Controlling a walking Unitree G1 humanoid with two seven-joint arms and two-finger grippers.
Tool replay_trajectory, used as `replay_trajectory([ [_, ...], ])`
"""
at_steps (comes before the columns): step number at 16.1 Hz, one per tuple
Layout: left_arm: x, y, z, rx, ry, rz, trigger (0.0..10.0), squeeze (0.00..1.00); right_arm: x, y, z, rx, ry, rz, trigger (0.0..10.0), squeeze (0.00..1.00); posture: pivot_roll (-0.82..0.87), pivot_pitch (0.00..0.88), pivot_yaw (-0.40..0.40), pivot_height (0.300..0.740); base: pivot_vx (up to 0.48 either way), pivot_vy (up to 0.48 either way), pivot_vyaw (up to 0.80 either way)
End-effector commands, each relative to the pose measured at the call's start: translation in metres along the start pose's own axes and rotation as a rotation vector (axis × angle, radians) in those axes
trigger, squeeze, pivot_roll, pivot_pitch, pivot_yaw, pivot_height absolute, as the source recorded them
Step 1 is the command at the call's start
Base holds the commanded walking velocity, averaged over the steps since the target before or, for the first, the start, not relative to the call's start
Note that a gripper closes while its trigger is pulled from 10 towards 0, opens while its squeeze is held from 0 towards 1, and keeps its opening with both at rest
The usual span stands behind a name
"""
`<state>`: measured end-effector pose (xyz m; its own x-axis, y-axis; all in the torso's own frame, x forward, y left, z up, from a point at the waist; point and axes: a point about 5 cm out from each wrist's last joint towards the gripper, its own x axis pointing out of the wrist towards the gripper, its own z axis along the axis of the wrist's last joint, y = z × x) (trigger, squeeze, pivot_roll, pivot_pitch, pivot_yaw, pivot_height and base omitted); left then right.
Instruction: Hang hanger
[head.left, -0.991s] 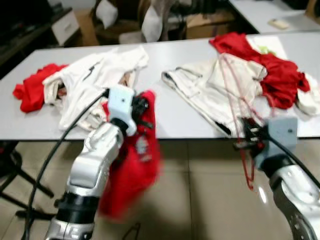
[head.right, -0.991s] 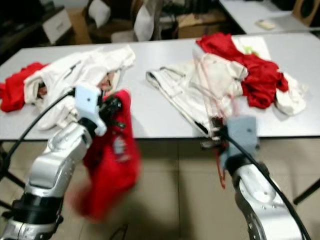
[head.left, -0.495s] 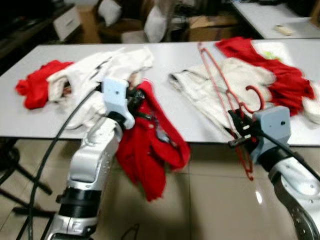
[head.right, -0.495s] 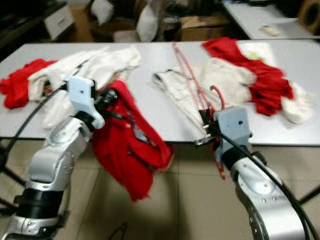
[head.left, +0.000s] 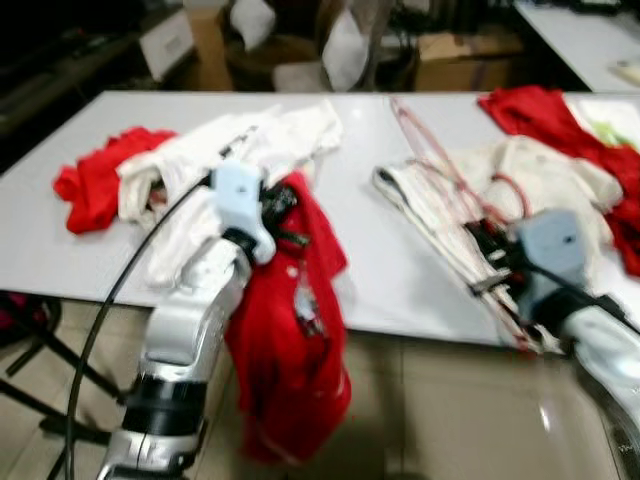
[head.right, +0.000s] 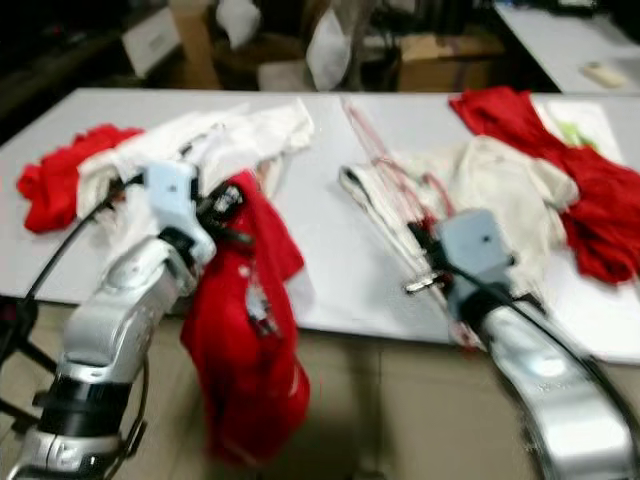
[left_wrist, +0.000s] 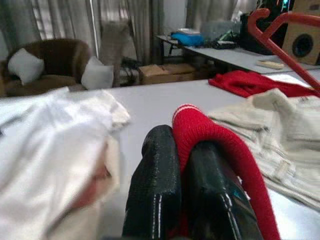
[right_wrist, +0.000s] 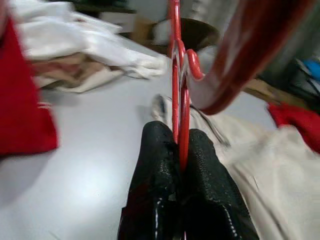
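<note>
The red hanger (head.right: 395, 190) is held slanted in the air above the cream garment (head.right: 500, 200), its lower bar clamped in the right gripper (head.right: 428, 262). Well left of the hanger, the left gripper (head.left: 283, 210) pinches the red sweater (head.left: 290, 340) by its collar. To dress it cleanly, keep the hanger clear, then feed one arm into the held-open neck.

red cloth garments: three (head.left: 290, 330) (head.left: 95, 185) (head.left: 560, 120); white cloth garments: two (head.left: 240, 150) (head.left: 520, 190); red plastic hanger: one (right_wrist: 176, 75); grey tables: two (head.left: 370, 270) (head.left: 590, 35).
</note>
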<state>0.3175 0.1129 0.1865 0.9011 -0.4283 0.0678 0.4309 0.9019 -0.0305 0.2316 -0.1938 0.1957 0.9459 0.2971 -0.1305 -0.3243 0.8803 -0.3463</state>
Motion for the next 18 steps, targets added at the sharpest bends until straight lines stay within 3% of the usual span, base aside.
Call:
replay_trajectory([
  [1,0.001,0.009,0.007,0.029,-0.014,0.024,10.0,0.00,-0.005,0.005,0.001,-0.014,-0.009,0.104,10.0,0.00,-0.19,0.000,0.066,0.740,0.000,0.000,0.00],
  [3,0.008,0.012,0.007,0.040,0.007,0.033,10.0,0.00,-0.015,-0.002,0.000,-0.041,0.008,0.183,10.0,0.00,-0.19,0.000,0.069,0.740,0.000,0.000,0.00],
  [5,0.026,0.019,0.015,0.058,0.024,0.034,10.0,0.00,-0.034,-0.016,0.002,-0.082,0.039,0.282,10.0,0.00,-0.19,0.000,0.075,0.740,0.000,0.000,0.00],
  [9,0.053,0.026,0.030,0.141,0.046,0.005,10.0,0.00,-0.058,-0.028,0.009,-0.144,0.082,0.437,10.0,0.00,-0.19,0.000,0.085,0.740,0.000,0.000,0.00],
  [11,0.069,0.022,0.045,0.144,0.000,-0.028,10.0,0.00,-0.068,-0.036,0.022,-0.149,0.030,0.485,10.0,0.00,-0.19,0.000,0.090,0.740,0.000,0.000,0.00],
  [13,0.080,0.018,0.055,0.145,-0.015,-0.057,10.0,0.00,-0.073,-0.038,0.029,-0.124,0.013,0.545,10.0,0.00,-0.20,0.000,0.093,0.740,0.000,0.000,0.00],
  [15,0.087,0.012,0.070,0.104,-0.058,-0.099,10.0,0.00,-0.072,-0.030,0.026,-0.134,0.050,0.631,10.0,0.00,-0.20,0.000,0.095,0.740,0.000,0.000,0.00],
  [18,0.089,0.008,0.095,0.038,-0.126,-0.144,10.0,0.00,-0.055,-0.025,0.015,-0.183,0.096,0.658,10.0,0.00,-0.19,0.000,0.084,0.740,0.000,0.000,0.00],
])
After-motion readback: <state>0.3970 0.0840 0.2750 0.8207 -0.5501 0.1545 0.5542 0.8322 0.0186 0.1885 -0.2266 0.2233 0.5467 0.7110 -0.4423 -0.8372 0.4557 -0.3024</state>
